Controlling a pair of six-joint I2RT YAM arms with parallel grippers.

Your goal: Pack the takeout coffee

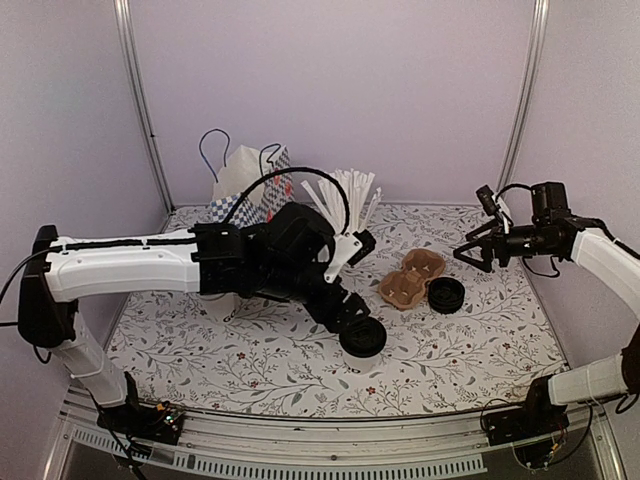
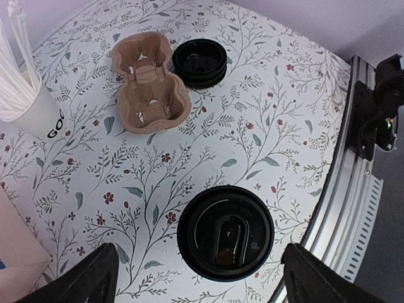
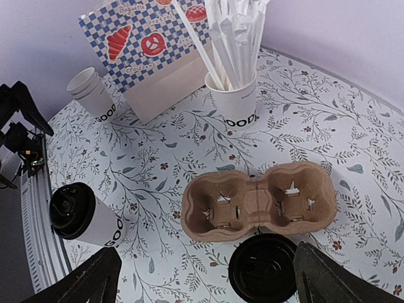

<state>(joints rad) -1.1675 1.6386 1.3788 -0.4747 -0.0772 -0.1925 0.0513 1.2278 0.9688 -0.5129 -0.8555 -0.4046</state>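
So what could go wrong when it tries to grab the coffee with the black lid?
The coffee cup could get knocked over. It stands close to the front edge of the table, and the open left hand hangs just over it, so a clumsy grab might push it off. Also, the brown carrier lies loose right beside the stack of lids. It might slide or bump them when the cup goes in.
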